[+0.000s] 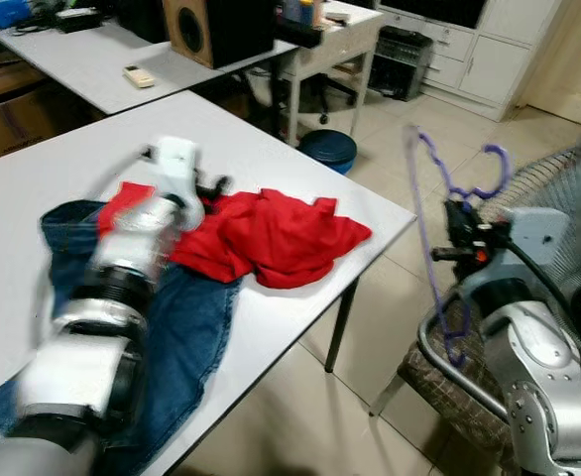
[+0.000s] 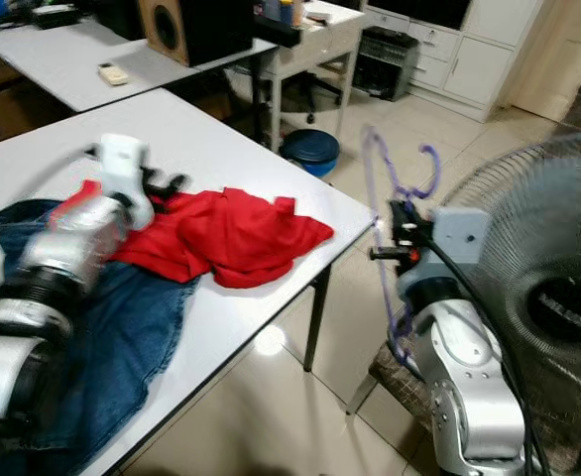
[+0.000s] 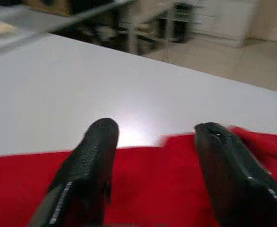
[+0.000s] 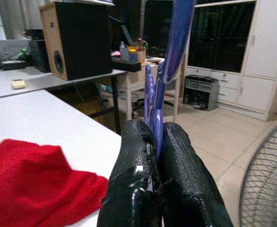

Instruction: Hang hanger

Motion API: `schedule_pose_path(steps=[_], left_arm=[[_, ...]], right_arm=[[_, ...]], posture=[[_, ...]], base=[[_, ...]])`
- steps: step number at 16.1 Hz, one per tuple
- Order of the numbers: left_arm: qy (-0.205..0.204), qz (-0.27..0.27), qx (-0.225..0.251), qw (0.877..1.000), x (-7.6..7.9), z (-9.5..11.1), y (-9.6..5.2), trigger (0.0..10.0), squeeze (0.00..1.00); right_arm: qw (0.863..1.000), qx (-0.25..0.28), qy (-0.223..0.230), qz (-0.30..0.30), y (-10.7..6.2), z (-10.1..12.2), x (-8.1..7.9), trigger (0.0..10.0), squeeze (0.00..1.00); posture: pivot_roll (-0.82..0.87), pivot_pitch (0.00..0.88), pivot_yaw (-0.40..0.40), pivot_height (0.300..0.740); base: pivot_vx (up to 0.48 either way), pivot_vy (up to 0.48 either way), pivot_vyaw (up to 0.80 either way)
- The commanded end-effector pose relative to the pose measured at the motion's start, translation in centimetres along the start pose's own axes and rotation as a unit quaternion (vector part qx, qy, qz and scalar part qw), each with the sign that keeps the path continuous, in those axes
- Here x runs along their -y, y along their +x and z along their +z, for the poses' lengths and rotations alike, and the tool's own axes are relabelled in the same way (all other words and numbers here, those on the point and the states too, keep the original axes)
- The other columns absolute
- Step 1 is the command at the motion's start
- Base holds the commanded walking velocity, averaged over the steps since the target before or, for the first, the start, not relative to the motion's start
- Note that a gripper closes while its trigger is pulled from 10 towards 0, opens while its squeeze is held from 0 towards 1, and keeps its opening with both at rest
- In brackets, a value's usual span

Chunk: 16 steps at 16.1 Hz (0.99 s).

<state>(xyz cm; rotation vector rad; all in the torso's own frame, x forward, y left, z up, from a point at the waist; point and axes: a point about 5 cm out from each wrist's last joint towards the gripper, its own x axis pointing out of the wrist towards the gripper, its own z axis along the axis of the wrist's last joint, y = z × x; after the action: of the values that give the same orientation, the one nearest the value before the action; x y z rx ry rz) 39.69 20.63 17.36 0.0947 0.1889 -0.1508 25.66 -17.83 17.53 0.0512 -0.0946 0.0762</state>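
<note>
Your right gripper (image 4: 155, 142) is clenching the thin purple plastic hanger (image 1: 431, 233) upright, off the white table's (image 1: 271, 149) corner; your left gripper (image 3: 152, 142) is hovering spread open over the crumpled red shirt (image 1: 271, 238).

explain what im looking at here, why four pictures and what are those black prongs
This is a humanoid robot with two silver arms. Two pictures come from cameras in its head, looking down; the other two come from cameras on each wrist, looking along the black prongs, which are its fingers. On the white table lie a red shirt and blue jeans. The left gripper is over the shirt, fingers open and holding nothing. The right gripper, off to the side of the table, is shut on a purple hanger. A fan stands beside that arm.
</note>
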Motion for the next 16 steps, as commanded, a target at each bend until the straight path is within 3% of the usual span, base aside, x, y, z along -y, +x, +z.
schedule_pose_path(steps=[1, 3, 4, 5, 6, 8, 11, 16], left_arm=[[0.003, 0.084, 0.021, 0.996, -3.5, 1.4, -0.9, 10.0, 1.00], [0.018, 0.130, 0.017, 0.991, -6.5, 1.1, -2.3, 10.0, 1.00], [0.018, 0.131, 0.007, 0.991, -7.2, 0.7, -2.7, 10.0, 0.94], [0.018, 0.136, -0.021, 0.990, -8.8, -0.6, -3.8, 10.0, 0.39], [0.011, 0.127, -0.048, 0.991, -9.6, -1.7, -4.5, 10.0, 0.00], [0.016, 0.126, -0.075, 0.989, -10.1, -3.0, -5.2, 10.0, 0.00], [0.016, 0.162, -0.101, 0.982, -12.1, -4.9, -7.5, 10.0, 0.00], [0.030, 0.217, -0.096, 0.971, -14.2, -5.4, -9.8, 10.0, 0.00]], right_arm=[[1.000, 0.001, -0.005, 0.024, 0.1, 0.2, -0.5, 10.0, 0.00], [0.998, -0.010, -0.010, 0.054, -0.2, 0.0, -1.3, 10.0, 0.00], [0.998, -0.014, -0.010, 0.061, -0.3, -0.1, -1.5, 10.0, 0.00], [0.997, -0.023, -0.007, 0.077, -0.5, -0.4, -1.9, 10.0, 0.00], [0.995, -0.031, -0.008, 0.089, -0.6, -0.7, -2.3, 10.0, 0.00], [0.994, -0.041, -0.013, 0.104, -0.5, -1.1, -2.6, 10.0, 0.00], [0.991, -0.052, -0.019, 0.123, -0.5, -1.4, -2.9, 10.0, 0.00], [0.988, -0.065, -0.027, 0.139, -0.4, -2.0, -3.0, 10.0, 0.00]], posture=[[-0.20, 0.000, 0.034, 0.740], [-0.20, 0.000, 0.040, 0.740], [-0.20, 0.000, 0.040, 0.740], [-0.20, 0.000, 0.038, 0.740], [-0.19, 0.000, 0.031, 0.740], [-0.19, 0.000, 0.031, 0.740], [-0.16, 0.000, 0.014, 0.740], [-0.15, 0.000, 0.000, 0.740]], base=[[0.000, 0.000, 0.00], [0.000, 0.000, 0.00], [0.000, 0.000, 0.00], [0.000, 0.000, 0.00], [0.000, 0.000, 0.00], [0.000, 0.000, 0.00], [0.000, 0.000, 0.00], [0.000, 0.000, 0.00]])
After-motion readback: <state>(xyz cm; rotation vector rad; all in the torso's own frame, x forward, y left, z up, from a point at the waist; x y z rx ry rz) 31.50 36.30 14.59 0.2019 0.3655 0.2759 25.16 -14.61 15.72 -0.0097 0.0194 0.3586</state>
